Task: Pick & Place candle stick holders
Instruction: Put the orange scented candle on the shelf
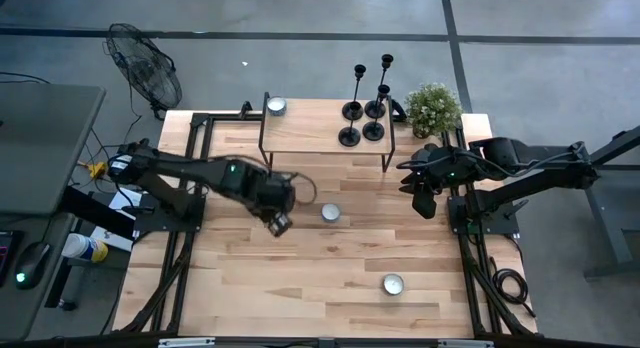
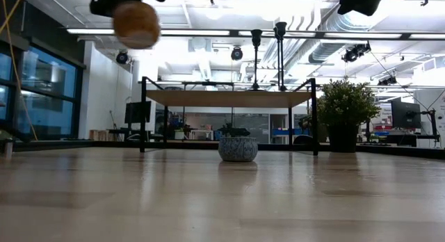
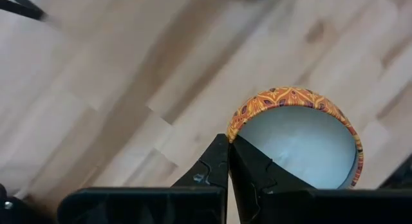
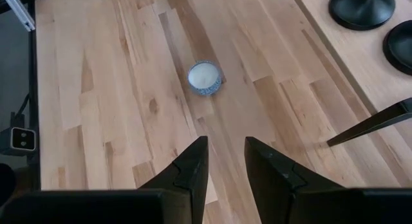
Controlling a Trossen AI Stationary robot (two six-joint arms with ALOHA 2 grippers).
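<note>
Left gripper [image 1: 279, 224], table centre, lifted off the wood, pinched tight on the rim of an orange-patterned tealight cup [image 3: 295, 143]. Blue-patterned tealight [image 1: 330, 213] at its 3 o'clock. Four black candlesticks [image 1: 363, 110] stand clustered on the raised shelf [image 1: 310, 128], 1 o'clock. Right gripper [image 1: 424, 200] at the 3 o'clock edge, slightly parted, empty.

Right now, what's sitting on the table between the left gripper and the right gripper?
In the high view, only a small round blue-rimmed tealight candle lies on the bare wood between the left gripper, shut on an orange-patterned tealight, and the right gripper.
</note>
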